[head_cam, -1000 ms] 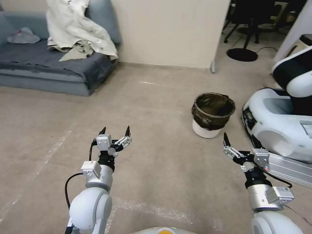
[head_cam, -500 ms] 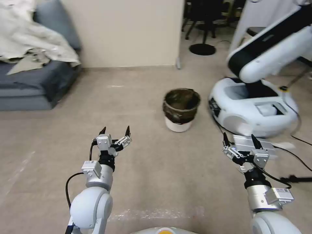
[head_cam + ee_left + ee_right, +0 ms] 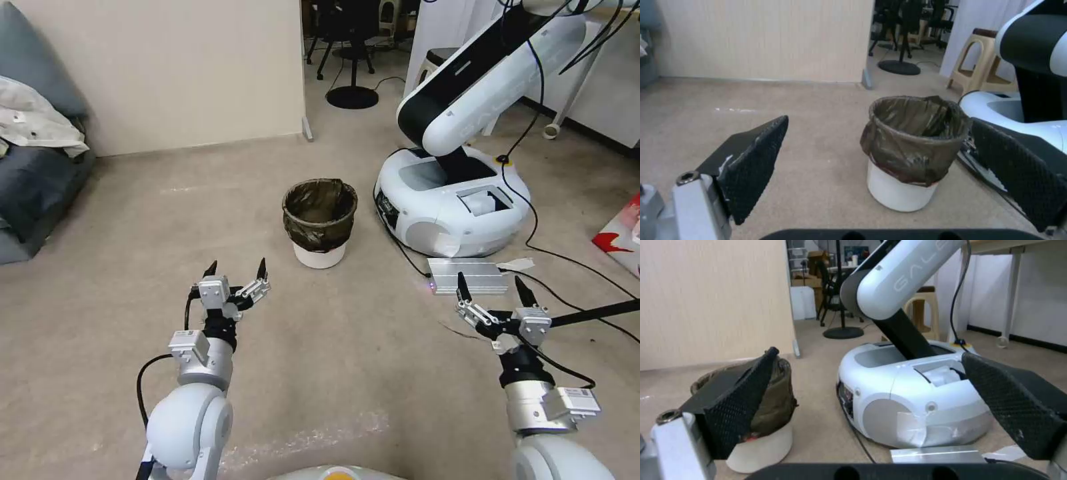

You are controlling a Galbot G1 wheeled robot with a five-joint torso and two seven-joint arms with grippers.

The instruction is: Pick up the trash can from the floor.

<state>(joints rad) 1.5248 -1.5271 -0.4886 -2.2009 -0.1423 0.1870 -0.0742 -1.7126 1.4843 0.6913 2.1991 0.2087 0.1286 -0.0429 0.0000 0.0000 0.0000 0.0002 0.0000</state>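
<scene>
The beige-tan matte floor [image 3: 120,267] occupies most of the head view. The large white domed robot base [image 3: 453,207], carrying a white and black arm, sits at right of centre. A flat silver metal box [image 3: 465,274] lies on the floor just below that base.

The small round white plastic trash can [image 3: 320,221], lined with a dark brown crinkled bag folded over its rim, stands upright on the floor at centre frame, just left of the domed base and apart from it. Its long axis is vertical and its mouth faces up. No end effector touches it.

The left end effector [image 3: 236,268] hovers in the lower left of the head view, fingers spread apart and empty. The right end effector [image 3: 491,285] hovers in the lower right, fingers likewise spread and empty.

Critical relation: the trash can lies ahead of both end effectors, up-frame and between them, offset toward the left one. In the left wrist view the trash can [image 3: 911,151] sits inside the gap between the spread fingers. In the right wrist view the trash can [image 3: 760,413] lies off to one side, partly behind one finger. Judgement: the left arm is nearer and better aligned; neither is yet within grasping range.
</scene>
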